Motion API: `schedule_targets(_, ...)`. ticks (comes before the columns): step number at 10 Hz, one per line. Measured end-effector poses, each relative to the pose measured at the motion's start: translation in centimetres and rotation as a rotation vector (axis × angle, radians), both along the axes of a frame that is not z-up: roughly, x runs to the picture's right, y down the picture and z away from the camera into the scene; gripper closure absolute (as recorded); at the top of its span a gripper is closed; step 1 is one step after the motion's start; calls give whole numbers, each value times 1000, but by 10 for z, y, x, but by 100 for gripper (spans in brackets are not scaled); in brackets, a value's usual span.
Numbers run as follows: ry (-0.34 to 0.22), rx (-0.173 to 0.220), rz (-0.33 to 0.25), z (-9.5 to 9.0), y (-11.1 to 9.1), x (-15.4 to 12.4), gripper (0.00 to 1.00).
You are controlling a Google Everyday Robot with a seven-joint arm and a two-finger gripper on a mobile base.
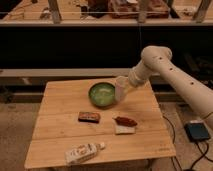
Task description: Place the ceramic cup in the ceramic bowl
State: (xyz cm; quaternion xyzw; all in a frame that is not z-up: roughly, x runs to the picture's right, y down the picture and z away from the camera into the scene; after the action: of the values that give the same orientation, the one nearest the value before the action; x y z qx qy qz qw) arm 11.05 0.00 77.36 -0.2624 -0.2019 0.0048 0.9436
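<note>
Small plain white ceramic cup [121,86] sits clamped in my end effector [122,90] mid-frame, over the right rim of the round green ceramic bowl [102,94], ready to drop in.

Glossy green glazed ceramic bowl [102,94]; matt pale wooden table [60,125]; smooth white cup [121,88] at the hand [124,90].
</note>
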Motion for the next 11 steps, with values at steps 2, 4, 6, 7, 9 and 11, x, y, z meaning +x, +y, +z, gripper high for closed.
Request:
schedule_targets(2,-15,2,-2,10,1,-31,93)
schedule_targets(4,-34,3,1,20,3,-52,93)
schedule_targets(6,-51,-6,1,29,9,-54,85)
schedule_targets(7,-55,-6,6,31,14,-56,76)
schedule_targets(9,-48,-1,19,27,11,-55,70)
schedule_targets(11,-52,-4,20,26,9,-59,70)
